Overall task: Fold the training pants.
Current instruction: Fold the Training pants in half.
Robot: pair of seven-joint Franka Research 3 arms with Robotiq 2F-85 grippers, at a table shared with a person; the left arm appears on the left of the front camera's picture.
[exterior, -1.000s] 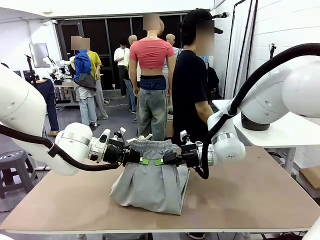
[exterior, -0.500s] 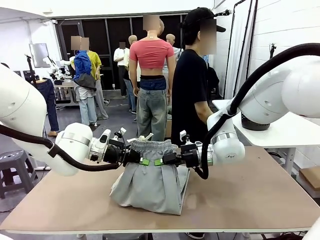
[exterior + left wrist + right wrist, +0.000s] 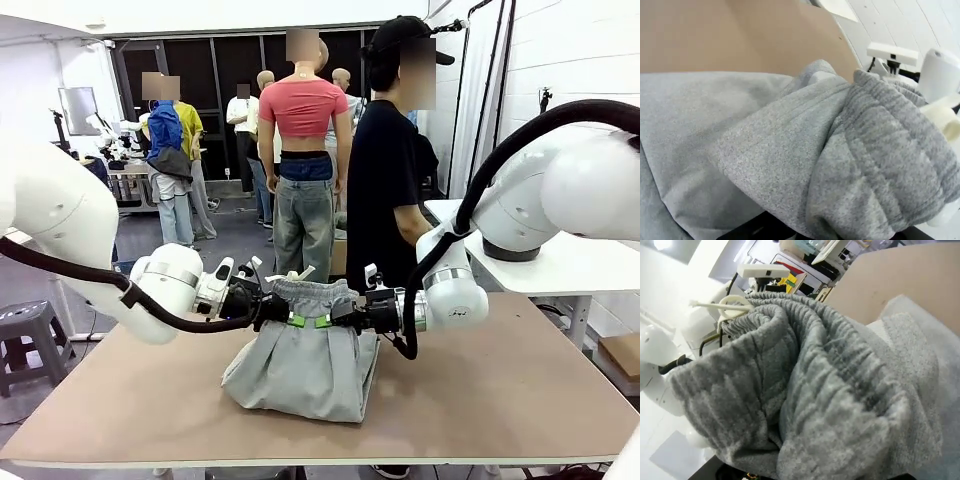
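**Both tools hold the pants by the waistband**

The left tool (image 3: 290, 320) is pinched tight on the left side of the waistband. The right tool (image 3: 322, 321) is pinched tight on the right side. The two tools sit close together, with the band bunched up between them.

The pants (image 3: 300, 365) hang down from the tools. The top is up in the air. The bottom rests in a soft heap on the surface (image 3: 500, 390), near the middle. In the wrist views the thick ribbed band sits right at each tool, with grey cloth spilling away from it.

A person (image 3: 385, 170) stands at the far side of the surface, close behind the pants.

The step in hand looks like a fold of the top part over the bottom part. To do it well, both tools should move at the same speed and stay level, so the cloth does not twist. They should hold the band tight until it lies flat on the surface. Then the edges should line up before the tools let go.
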